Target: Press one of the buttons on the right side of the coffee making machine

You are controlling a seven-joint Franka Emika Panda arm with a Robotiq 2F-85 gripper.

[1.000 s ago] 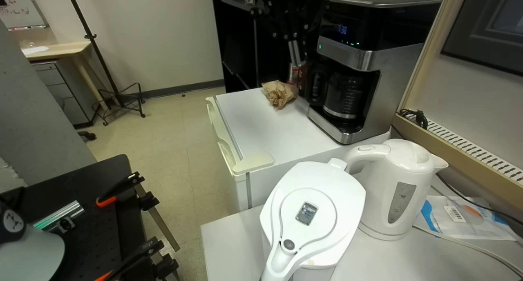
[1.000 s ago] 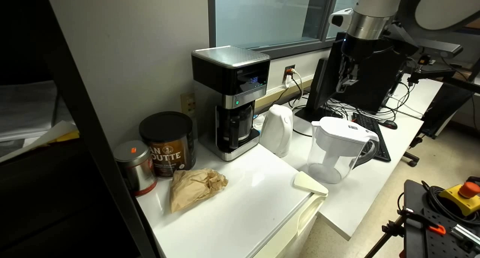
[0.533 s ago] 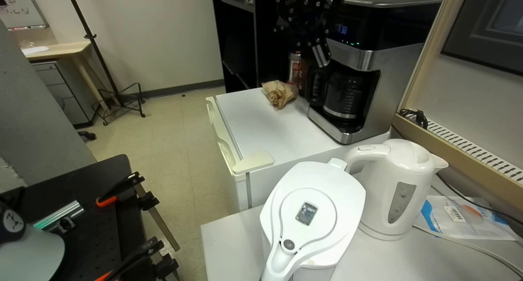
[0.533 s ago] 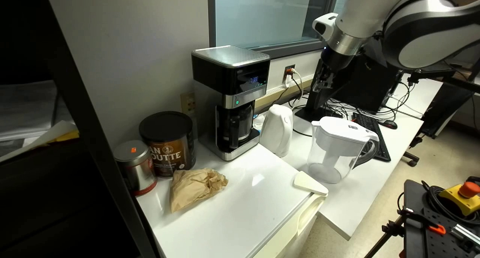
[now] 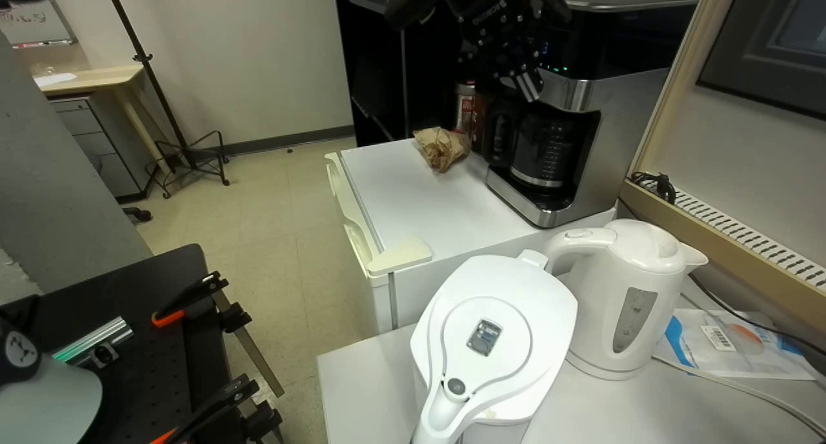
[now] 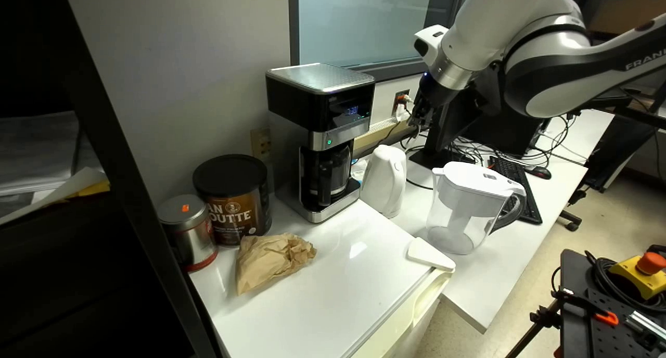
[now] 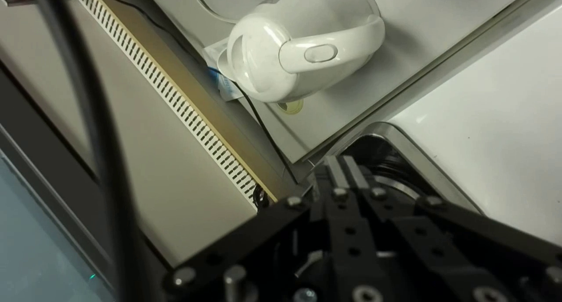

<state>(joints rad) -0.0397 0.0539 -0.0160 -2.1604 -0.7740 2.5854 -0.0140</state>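
Note:
The coffee making machine is a boxy black-and-silver unit in both exterior views (image 5: 629, 134) (image 6: 296, 105), with a dark glass carafe (image 5: 545, 147) in its lower bay. A lit blue clock (image 6: 351, 111) and small green lights show on its front panel. My gripper (image 5: 529, 88) has its fingertips together with nothing between them. In an exterior view it overlaps the panel and hides most of the clock. In an exterior view the gripper (image 6: 412, 135) appears apart from the machine, to its right. In the wrist view the fingertips (image 7: 343, 159) overlap the machine's steel base (image 7: 421, 152).
A white kettle (image 5: 635, 289) and a white water-filter jug (image 5: 497, 341) stand beside the machine. A crumpled paper bag (image 6: 273, 261), a coffee tub (image 6: 234, 196) and a metal tin (image 6: 187, 228) are on its other side. A monitor (image 6: 442, 134) stands behind the kettle.
My arm and gripper have moved toward the machine: rightward across its front in an exterior view, leftward and lower in an exterior view. The gripper has tilted. The machine and nearby objects have not moved.

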